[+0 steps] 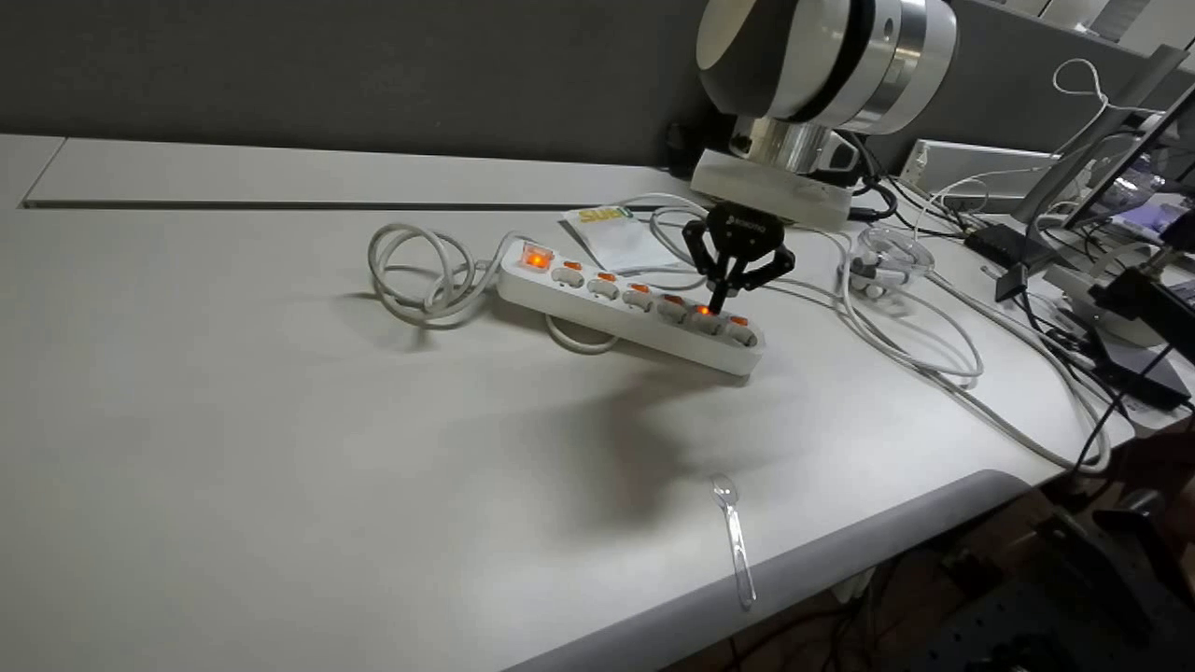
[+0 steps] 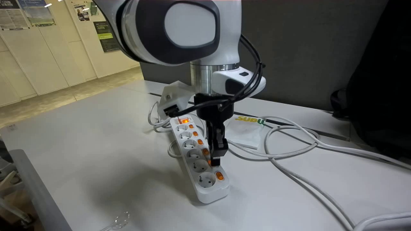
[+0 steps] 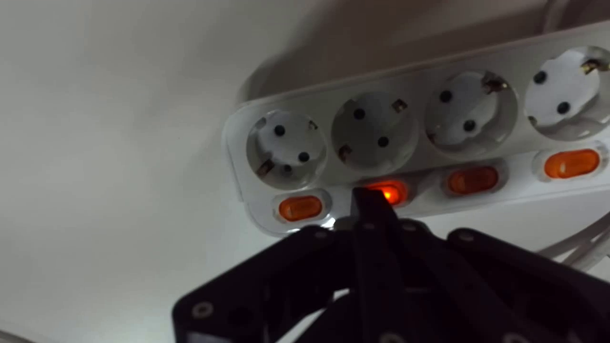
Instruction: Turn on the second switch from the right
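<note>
A white power strip (image 1: 621, 319) lies on the desk; it also shows in an exterior view (image 2: 212, 194) and in the wrist view (image 3: 237, 136). It has a row of round sockets with small orange switches. The second switch from the right end (image 1: 703, 310) glows bright; in the wrist view the lit switch (image 3: 394, 192) is partly covered by a fingertip. The end switch (image 3: 300, 208) and the third switch (image 3: 472, 180) look unlit. My gripper (image 1: 716, 308) points down, fingers together and holding nothing. Its tip (image 3: 374, 194) is at the lit switch and appears to touch it.
The large main switch (image 1: 536, 258) at the far end is lit. White cable loops (image 1: 429, 280) lie beyond that end. A white packet (image 1: 621, 245) and more cables (image 2: 289, 154) lie behind the strip. A clear plastic spoon (image 1: 735, 537) lies near the desk edge.
</note>
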`<state>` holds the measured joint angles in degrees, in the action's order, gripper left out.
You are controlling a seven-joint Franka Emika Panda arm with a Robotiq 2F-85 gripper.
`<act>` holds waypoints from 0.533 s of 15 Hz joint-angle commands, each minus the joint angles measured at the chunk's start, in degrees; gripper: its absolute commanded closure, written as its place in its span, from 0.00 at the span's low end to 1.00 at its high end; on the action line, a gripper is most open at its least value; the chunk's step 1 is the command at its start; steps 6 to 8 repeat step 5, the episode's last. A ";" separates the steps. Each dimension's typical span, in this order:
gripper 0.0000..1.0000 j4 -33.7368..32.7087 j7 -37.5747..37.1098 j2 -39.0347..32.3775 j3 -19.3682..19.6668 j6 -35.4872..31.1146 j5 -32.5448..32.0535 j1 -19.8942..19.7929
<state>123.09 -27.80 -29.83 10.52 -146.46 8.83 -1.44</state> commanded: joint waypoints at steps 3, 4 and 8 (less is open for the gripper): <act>1.00 -2.69 1.98 -4.43 -2.33 2.07 4.46 -2.85; 1.00 -2.75 1.99 -4.40 -2.37 2.25 4.82 -2.99; 1.00 -2.80 1.98 -4.22 -2.41 2.80 5.10 -3.11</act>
